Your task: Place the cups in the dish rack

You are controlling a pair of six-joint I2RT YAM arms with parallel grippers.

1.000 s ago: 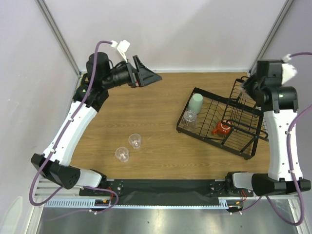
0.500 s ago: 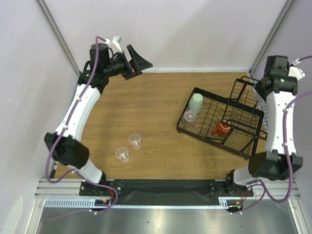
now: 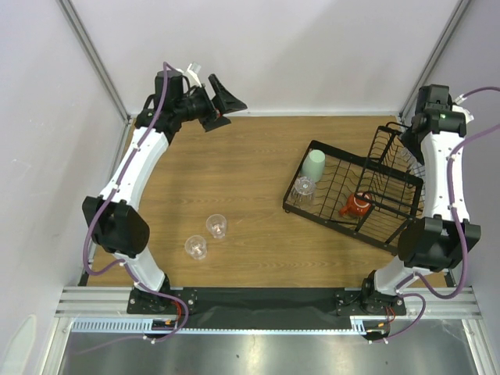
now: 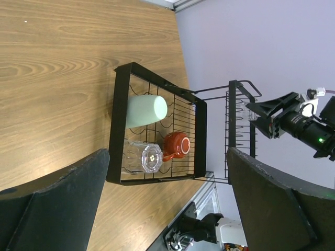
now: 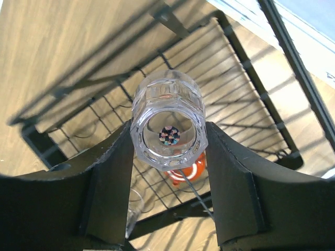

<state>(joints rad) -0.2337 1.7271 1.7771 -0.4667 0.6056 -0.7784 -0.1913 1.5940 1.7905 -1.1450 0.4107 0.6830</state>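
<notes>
The black wire dish rack (image 3: 344, 154) sits at the right of the table. In it lie a mint-green cup (image 3: 314, 165), a clear tumbler (image 3: 303, 188) and an orange-red mug (image 3: 356, 206). Two clear tumblers (image 3: 216, 226) (image 3: 196, 247) stand on the table at front left. My right gripper (image 5: 167, 132) is shut on another clear tumbler (image 5: 167, 117), held above the rack (image 5: 244, 61) and over its upper wire basket. My left gripper (image 3: 223, 101) is open and empty, raised at the back left. Its view shows the rack (image 4: 119, 120), mint cup (image 4: 146, 110), tumbler (image 4: 144, 156) and mug (image 4: 176, 145).
The rack's taller wire basket section (image 3: 394, 160) stands at its right end, under my right wrist. Walls close in the table at the back and both sides. The arm bases sit along the near edge.
My left arm has straightened and drawn its gripper back toward the rear wall. My right arm has lowered its gripper and stretched upright over the rack's right end. The cups have not moved.
</notes>
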